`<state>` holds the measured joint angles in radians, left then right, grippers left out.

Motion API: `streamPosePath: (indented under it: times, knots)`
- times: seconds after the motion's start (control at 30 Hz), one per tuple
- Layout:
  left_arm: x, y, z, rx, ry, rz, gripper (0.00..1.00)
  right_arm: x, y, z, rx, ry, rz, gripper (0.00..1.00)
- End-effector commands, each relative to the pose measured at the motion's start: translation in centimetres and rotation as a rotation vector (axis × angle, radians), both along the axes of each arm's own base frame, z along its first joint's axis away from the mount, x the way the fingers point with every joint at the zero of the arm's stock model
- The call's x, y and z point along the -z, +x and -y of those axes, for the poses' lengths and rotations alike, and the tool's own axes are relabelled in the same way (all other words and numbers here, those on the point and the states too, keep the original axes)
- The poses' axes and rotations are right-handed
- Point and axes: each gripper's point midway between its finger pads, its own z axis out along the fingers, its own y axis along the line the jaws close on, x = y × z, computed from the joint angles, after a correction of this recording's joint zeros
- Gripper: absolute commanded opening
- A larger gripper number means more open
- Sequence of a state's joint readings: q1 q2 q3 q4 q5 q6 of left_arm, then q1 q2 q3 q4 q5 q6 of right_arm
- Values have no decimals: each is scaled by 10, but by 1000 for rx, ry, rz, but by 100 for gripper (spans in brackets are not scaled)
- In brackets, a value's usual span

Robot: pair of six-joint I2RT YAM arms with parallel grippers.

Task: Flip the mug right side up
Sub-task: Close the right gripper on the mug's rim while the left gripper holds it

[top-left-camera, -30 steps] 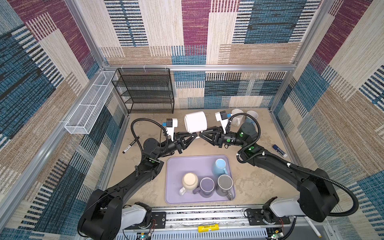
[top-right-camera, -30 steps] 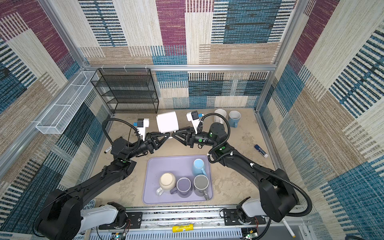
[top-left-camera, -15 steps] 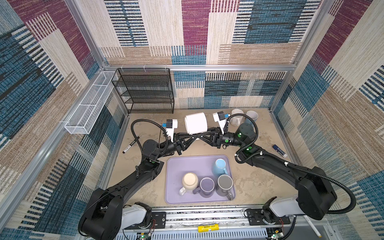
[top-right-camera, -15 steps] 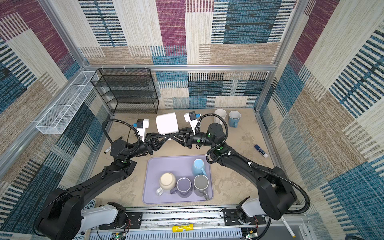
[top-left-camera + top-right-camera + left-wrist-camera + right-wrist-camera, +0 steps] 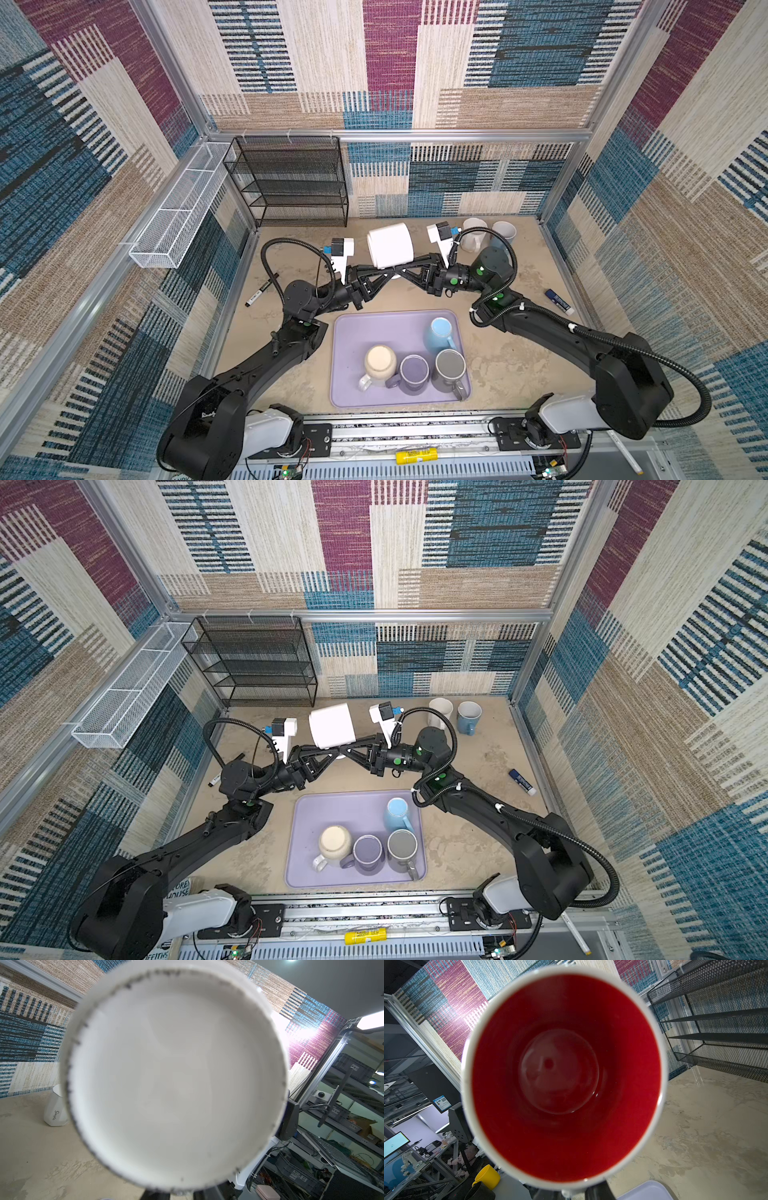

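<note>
In both top views the mug hangs on its side at mid-frame, off the desk, just above the tray. The left jaws and right jaws meet beneath it, both pinched narrow on the mug. The left wrist view shows the mug base-on, and the right wrist view shows the mug mouth-on, red inside.
</note>
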<state>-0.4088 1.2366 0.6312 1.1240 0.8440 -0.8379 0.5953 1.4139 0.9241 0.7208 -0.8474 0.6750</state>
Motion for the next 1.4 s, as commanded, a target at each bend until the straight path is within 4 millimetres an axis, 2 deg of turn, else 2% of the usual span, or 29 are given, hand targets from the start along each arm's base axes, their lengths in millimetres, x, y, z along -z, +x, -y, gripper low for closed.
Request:
streamPosePath:
  times: [0.0, 0.23, 0.6, 0.63, 0.73, 0.8, 0.9, 1.07, 1.37]
  knots:
    - [-7, -7, 0, 7, -3, 63, 0, -14, -6, 3, -4, 44, 44, 0]
    - [-7, -5, -2, -24, 16, 59, 19, -14, -3, 7, 41, 39, 56, 0]
    - [-6, -4, -7, -69, 41, 55, 24, -8, -1, 7, 52, 19, 51, 0]
    - [-6, -4, -7, -71, 42, 55, 23, -8, -1, 7, 49, 18, 54, 0]
    - [-6, -2, -5, -65, 47, 49, 6, -9, -4, 5, 32, 18, 62, 0]
    - [-6, -2, -4, -54, 49, 45, 0, -10, -5, 5, 27, 20, 67, 0]
    - [-5, -2, -1, -32, 47, 42, 0, -12, -8, 5, 15, 24, 76, 1]
    - [-6, -3, 4, 25, 40, 38, 0, -17, -12, 5, 7, 34, 93, 11]
    - [-9, -10, 9, 109, 21, 47, 0, -19, -11, 4, 7, 41, 99, 19]
